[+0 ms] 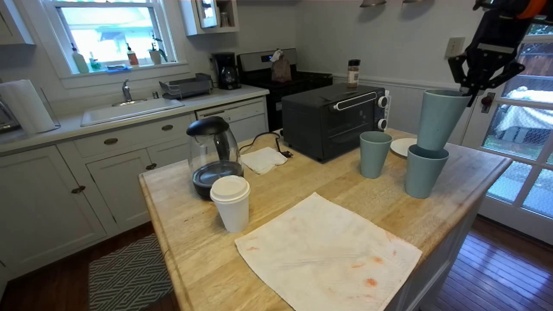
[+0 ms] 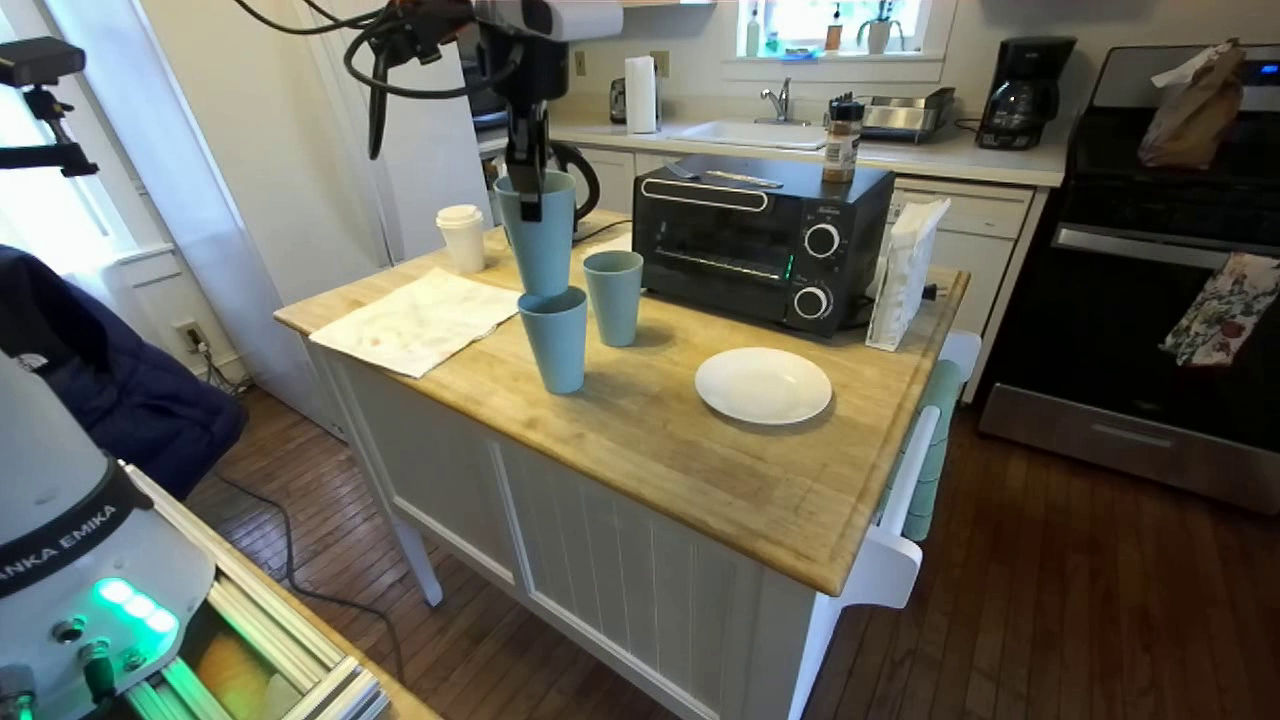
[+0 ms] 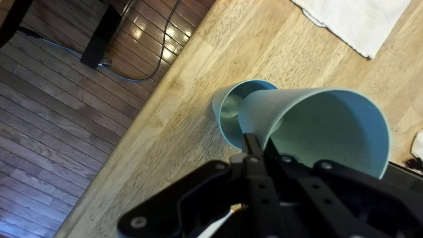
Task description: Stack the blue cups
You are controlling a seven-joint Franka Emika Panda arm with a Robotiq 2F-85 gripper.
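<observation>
Three blue-grey cups are in view. My gripper (image 1: 469, 92) is shut on the rim of one cup (image 1: 441, 119), with one finger inside and one outside. The held cup (image 2: 545, 240) is slightly tilted and mouth up. Its base overlaps the mouth of the lower cup (image 1: 425, 177), which stands upright on the table; I cannot tell whether the base is inside or just above it. In the wrist view the held cup (image 3: 330, 129) covers the right part of the lower cup (image 3: 233, 115). The third cup (image 1: 375, 155) stands upright beside them and is hidden in the wrist view.
A black toaster oven (image 1: 332, 121) stands behind the cups, with a spice jar (image 1: 353, 73) on top. A white plate (image 2: 763, 385) lies near the cups. A white cloth (image 1: 328, 255), a lidded white cup (image 1: 231, 203) and a glass carafe (image 1: 216, 160) share the table.
</observation>
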